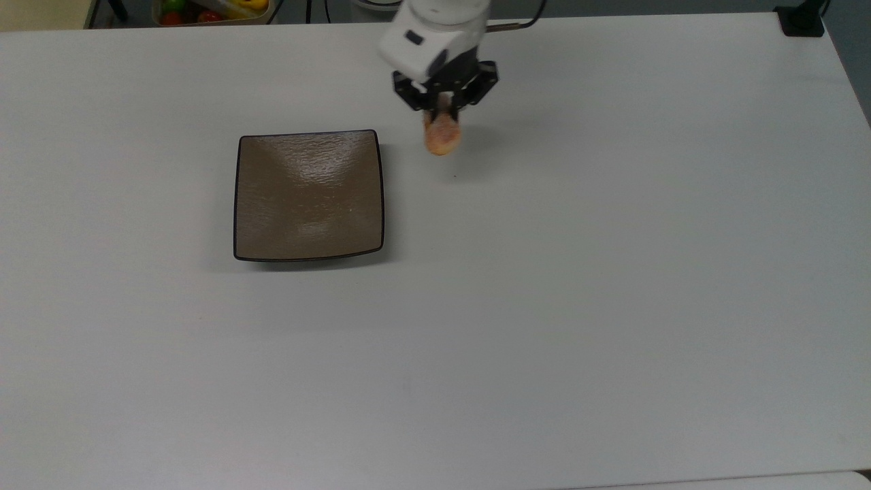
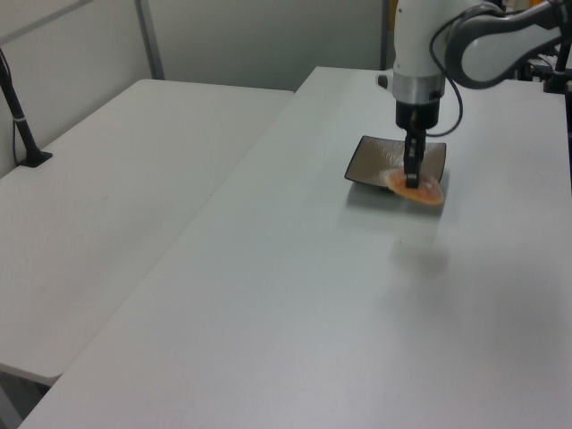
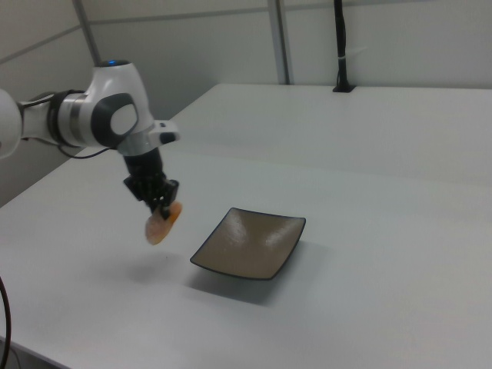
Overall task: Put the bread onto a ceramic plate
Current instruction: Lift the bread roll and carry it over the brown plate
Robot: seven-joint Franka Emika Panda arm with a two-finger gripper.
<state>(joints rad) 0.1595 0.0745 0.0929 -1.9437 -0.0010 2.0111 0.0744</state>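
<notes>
My gripper (image 1: 442,112) (image 2: 413,179) (image 3: 161,209) is shut on the bread (image 1: 441,135) (image 2: 416,189) (image 3: 161,223), a small orange-tan roll hanging tilted well above the white table. The square glossy brown ceramic plate (image 1: 309,196) (image 2: 375,163) (image 3: 254,242) lies flat with nothing on it. In the top view the bread hangs a little to the right of the plate's upper right corner. In the right view it hangs to the left of the plate's near left corner.
A bin of colourful items (image 1: 211,10) sits past the table's far edge in the top view. A black clamp post (image 1: 803,20) stands at the top right corner. A second white table (image 2: 107,197) adjoins on the left view's left.
</notes>
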